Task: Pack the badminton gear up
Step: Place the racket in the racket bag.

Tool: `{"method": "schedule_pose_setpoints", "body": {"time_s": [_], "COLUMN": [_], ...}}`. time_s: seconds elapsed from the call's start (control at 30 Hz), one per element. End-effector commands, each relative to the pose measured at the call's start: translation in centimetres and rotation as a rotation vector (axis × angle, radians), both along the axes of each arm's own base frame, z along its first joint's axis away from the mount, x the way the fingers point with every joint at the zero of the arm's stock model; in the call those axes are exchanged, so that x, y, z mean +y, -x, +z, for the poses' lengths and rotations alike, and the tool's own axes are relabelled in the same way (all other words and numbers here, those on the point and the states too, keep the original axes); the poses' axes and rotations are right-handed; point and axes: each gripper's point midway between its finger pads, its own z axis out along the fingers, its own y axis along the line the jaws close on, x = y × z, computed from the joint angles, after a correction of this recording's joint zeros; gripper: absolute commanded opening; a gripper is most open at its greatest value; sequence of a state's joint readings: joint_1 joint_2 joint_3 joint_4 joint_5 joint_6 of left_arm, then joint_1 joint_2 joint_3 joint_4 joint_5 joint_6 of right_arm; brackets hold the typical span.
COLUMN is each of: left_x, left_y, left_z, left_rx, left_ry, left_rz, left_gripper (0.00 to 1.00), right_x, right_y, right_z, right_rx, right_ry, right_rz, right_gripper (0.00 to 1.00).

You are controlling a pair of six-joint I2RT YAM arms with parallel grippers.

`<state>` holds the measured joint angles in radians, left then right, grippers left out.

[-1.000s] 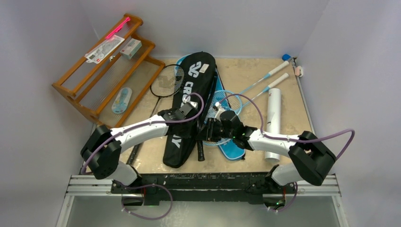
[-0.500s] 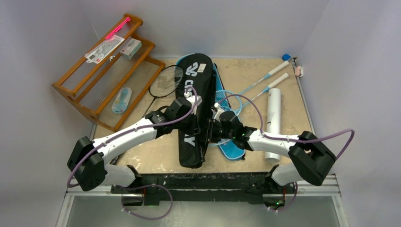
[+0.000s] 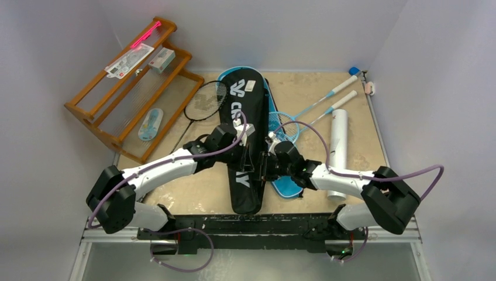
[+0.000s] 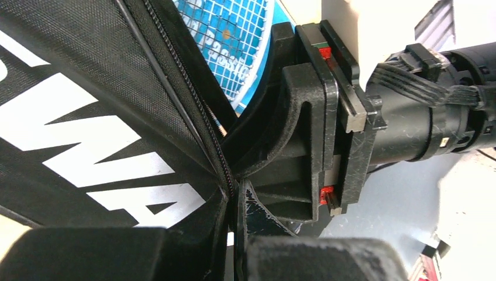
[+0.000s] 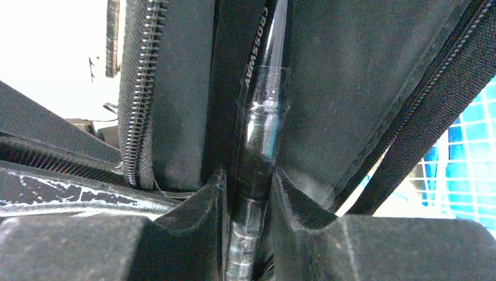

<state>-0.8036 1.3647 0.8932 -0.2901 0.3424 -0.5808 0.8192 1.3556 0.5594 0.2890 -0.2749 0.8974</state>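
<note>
The black "CROSSWAY" cover point(image 3: 243, 105) lies lengthwise mid-table, over a blue cover point(image 3: 288, 186). My left gripper point(image 3: 250, 153) point(image 4: 238, 199) is shut on the black cover's zipper edge point(image 4: 205, 117). Right beside it, my right gripper point(image 3: 264, 167) point(image 5: 248, 199) is shut on the plastic-wrapped handle of a black racket point(image 5: 260, 88) that lies inside the cover. Another black racket point(image 3: 206, 100) lies left of the cover. Two light-blue rackets point(image 3: 319, 105) and a white tube point(image 3: 338, 149) lie to the right.
A wooden rack point(image 3: 126, 88) holding small packaged items point(image 3: 130, 58) fills the far left corner. White walls close in on both sides. Small objects point(image 3: 367, 88) sit at the far right table edge. My two wrists are nearly touching over the cover.
My left gripper has dragged the black cover's lower end to the right, so the cover now lies straight and hides the racket handle. The right gripper stayed shut on that handle.
</note>
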Motion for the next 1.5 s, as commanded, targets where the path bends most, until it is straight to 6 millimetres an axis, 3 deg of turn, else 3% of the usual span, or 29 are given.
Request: {"method": "schedule_pose_setpoints", "body": {"time_s": [0.0, 0.3, 0.5, 0.57, 0.6, 0.67, 0.8, 0.93, 1.2, 1.3, 1.47], "left_x": [-3.5, -4.7, -4.5, -4.4, -4.4, -4.3, -2.7, -0.5, -0.2, 0.5, 2.1], "left_y": [3.3, 3.5, 3.5, 3.6, 3.7, 3.5, 1.6, 0.9, 0.8, 0.6, 0.3], "left_z": [4.5, 9.8, 13.2, 13.7, 13.7, 13.1, 8.5, 4.6, 1.6, 0.1, -2.6], "left_rx": [0.050, -0.038, -0.095, -0.098, -0.094, -0.087, -0.079, -0.072, -0.066, -0.062, -0.039], "left_ry": [0.259, 0.487, 0.616, 0.643, 0.645, 0.613, 0.357, 0.169, 0.081, 0.014, -0.121], "left_rz": [-0.185, -0.210, -0.205, -0.206, -0.208, -0.196, -0.078, -0.013, -0.062, -0.058, -0.037], "left_gripper": [0.00, 0.00, 0.00, 0.00, 0.00, 0.00, 0.00, 0.00, 0.00, 0.00, 0.00], "right_x": [2.8, 2.6, 2.4, 2.3, 2.3, 2.1, 0.7, -1.2, -3.7, -4.5, -5.9], "right_y": [-3.0, -2.4, -2.1, -1.9, -1.7, -1.5, -1.8, -2.6, -2.9, -3.2, -4.0], "right_z": [6.0, 5.6, 6.3, 6.6, 6.6, 6.5, 6.5, 4.9, 2.8, 2.6, 2.3], "right_rx": [-0.211, -0.187, -0.216, -0.228, -0.227, -0.221, -0.248, -0.210, -0.166, -0.177, -0.198], "right_ry": [-0.195, -0.215, -0.251, -0.266, -0.271, -0.270, -0.221, -0.071, 0.048, 0.081, 0.169], "right_rz": [-0.014, -0.013, -0.010, -0.004, 0.006, 0.005, -0.042, -0.125, -0.233, -0.267, -0.314], "right_gripper": [0.00, 0.00, 0.00, 0.04, 0.11, 0.24, 0.44, 0.50, 0.73, 0.71, 0.54]}}
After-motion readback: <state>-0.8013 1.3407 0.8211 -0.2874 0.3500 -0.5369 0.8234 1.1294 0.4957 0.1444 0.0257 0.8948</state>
